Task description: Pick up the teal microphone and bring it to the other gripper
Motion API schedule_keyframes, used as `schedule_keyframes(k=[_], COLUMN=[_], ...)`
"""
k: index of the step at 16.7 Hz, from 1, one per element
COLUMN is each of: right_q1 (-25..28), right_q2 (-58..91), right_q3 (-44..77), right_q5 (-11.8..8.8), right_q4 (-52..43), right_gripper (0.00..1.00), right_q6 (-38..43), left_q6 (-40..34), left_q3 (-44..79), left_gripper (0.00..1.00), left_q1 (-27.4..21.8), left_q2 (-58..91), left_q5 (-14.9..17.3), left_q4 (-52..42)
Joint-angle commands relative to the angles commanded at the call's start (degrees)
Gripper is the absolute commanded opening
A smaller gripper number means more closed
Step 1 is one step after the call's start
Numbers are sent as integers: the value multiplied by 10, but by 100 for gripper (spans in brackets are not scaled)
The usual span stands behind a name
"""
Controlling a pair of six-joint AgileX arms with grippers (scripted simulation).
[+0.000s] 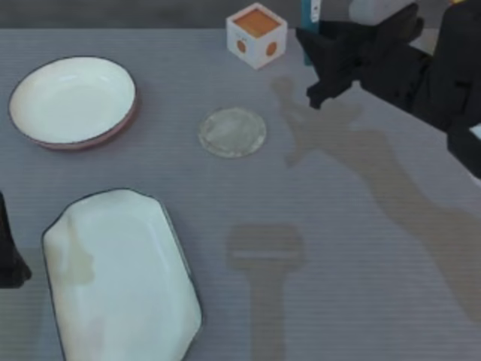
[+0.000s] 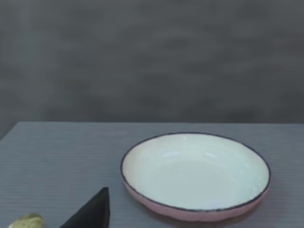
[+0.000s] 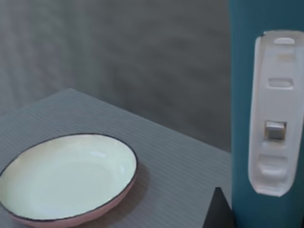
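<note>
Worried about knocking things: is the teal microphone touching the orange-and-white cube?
Apart. The top view shows a clear gap between the teal microphone and the orange-and-white cube.

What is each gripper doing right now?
Left gripper: parked at the table's left edge; grip cannot be told.
Right gripper: raised at the far right, closed on the teal microphone.

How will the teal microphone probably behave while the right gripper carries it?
The teal microphone looks rigid, so it should not bend. Its smooth handle may slip in the right gripper. The white switch patch offers an uneven surface; being slim and tapered, it would likely roll if dropped.
</note>
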Motion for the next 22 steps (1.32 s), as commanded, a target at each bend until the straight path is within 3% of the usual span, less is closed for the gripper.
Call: schedule_keyframes(k=[3,9,11,18,22], right_q1=[-1,3,21,128,131], right_q2=[-22,-22,-28,-66,-66], right_q3=[-15,-15,-29,-116,-119], right_q5=[-17,-16,0,105,109], right_q4=[47,51,69,176,181], right_gripper=[0,0,0,0,0], right_q6=[-17,-16,-15,-3,-1], left_q6=[0,0,0,0,0], left_q3=[0,0,0,0,0], left_gripper=[100,100,100,100,100], left_q1=[0,0,0,0,0], left_q2=[0,0,0,0,0], left_q5=[0,0,0,0,0], left_q4=[0,0,0,0,0])
